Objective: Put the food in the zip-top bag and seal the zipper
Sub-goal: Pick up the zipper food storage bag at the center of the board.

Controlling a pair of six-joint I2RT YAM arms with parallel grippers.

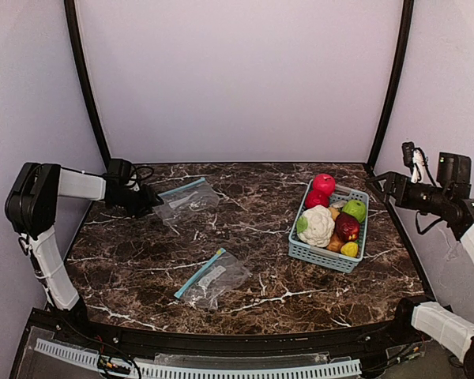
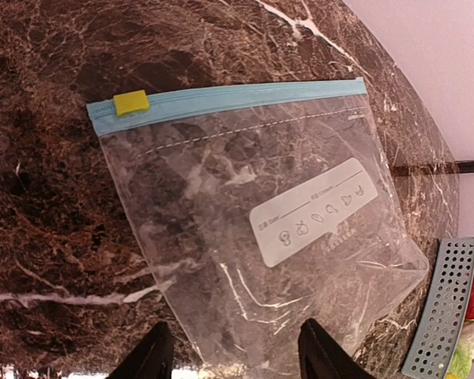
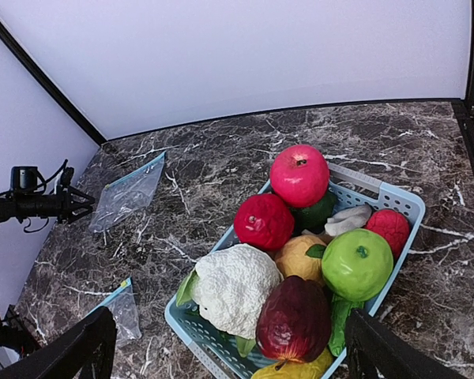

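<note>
Green apple (image 1: 355,210), light-blue basket (image 1: 324,258), brown-marbled table (image 1: 253,229)

This is a robot test booth in a lab, not a kitchen. A dark brown marble-patterned tabletop (image 1: 253,205) is closed in on three sides by plain pale lilac backdrop panels (image 1: 237,79), with thin black curved frame rods (image 1: 85,87) at the back corners. A white-and-black left robot arm (image 1: 46,253) and its right twin (image 1: 438,204) stand at the near edge (loose black cabling at the wrists). A white slotted cable duct (image 1: 245,369) runs along the front. The props look staged: a light-blue slotted plastic basket (image 1: 324,258) of glossy toy fruits and vegetables (image 1: 347,227), one clear zip-top plastic bag with a blue zipper strip (image 1: 188,197), and a second like it (image 1: 213,278).
</note>
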